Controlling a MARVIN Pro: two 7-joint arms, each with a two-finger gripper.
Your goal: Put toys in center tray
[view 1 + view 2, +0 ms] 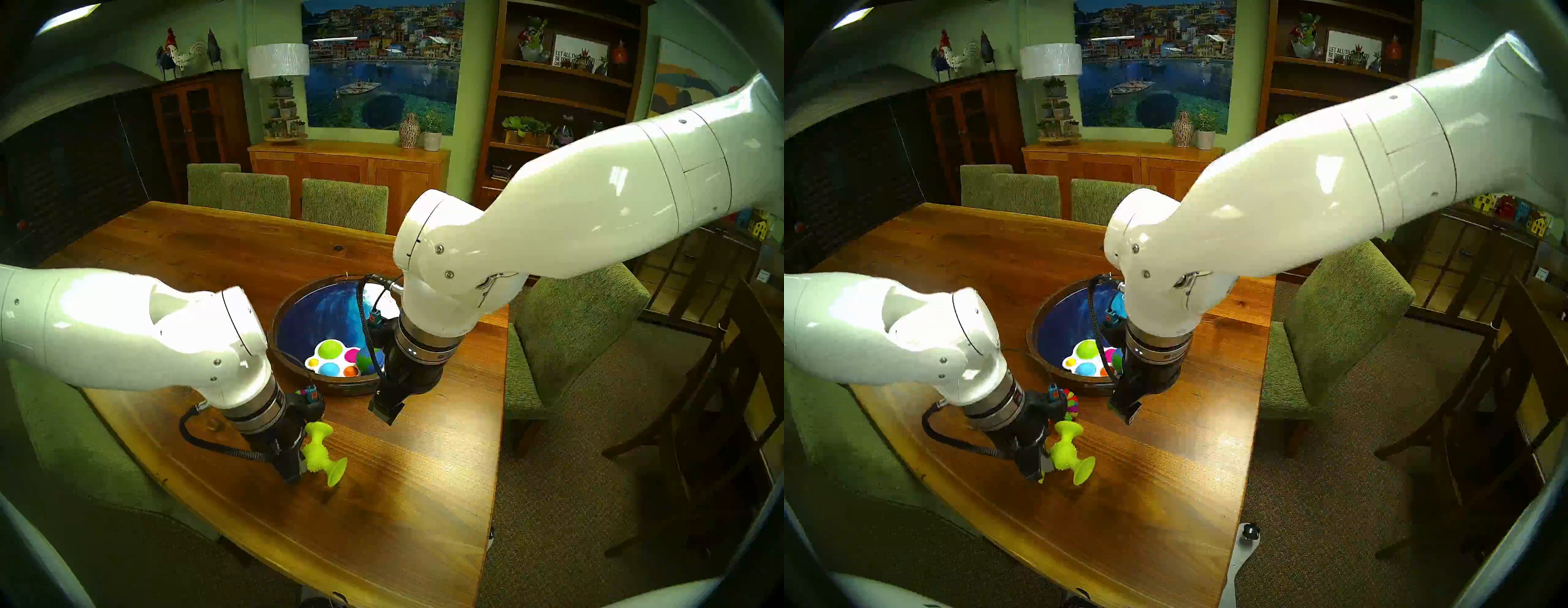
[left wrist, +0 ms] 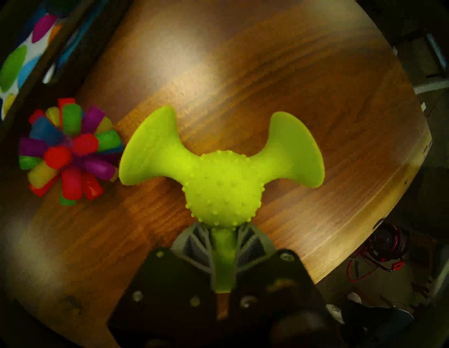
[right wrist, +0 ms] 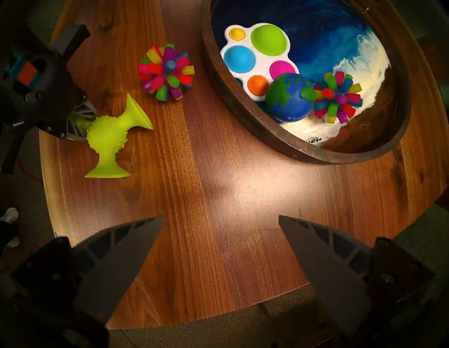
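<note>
My left hand [image 2: 222, 257] is closed on one arm of the lime-green, three-armed rubber suction-cup toy [image 2: 221, 179]. The grey ribbed fingers [image 2: 194, 245] pinch the arm's stem from both sides; the knobbly round hub and the two free cups project past the fingertips. In the head view the toy [image 1: 318, 454] sits at the 6 o'clock side of the scene, over the polished brown wooden table [image 1: 403, 509], with the lower cup at or just above the surface; contact cannot be confirmed.

My right hand [image 3: 220, 233] is open and empty. Its two dark fingers stand wide apart above bare table, pointing steeply down. In the head view it [image 1: 388, 407] hangs near the 5 o'clock edge of the tray.

One multicoloured spiky ball of short rubber pegs [image 3: 166, 71] lies on the table, just beside the held toy at its 12 o'clock and outside the tray.

The large round tray with a dark wooden rim and glossy blue-and-white wave interior [image 3: 245, 116] lies further out. Inside it:
- a white pop-bubble board with coloured domes [image 3: 257, 58], at the tray's 6 o'clock;
- a small blue-and-green globe ball [image 3: 289, 99], overlapping the board's near edge;
- a second multicoloured spiky ball [image 3: 339, 97], touching the globe at its 3 o'clock.
</note>
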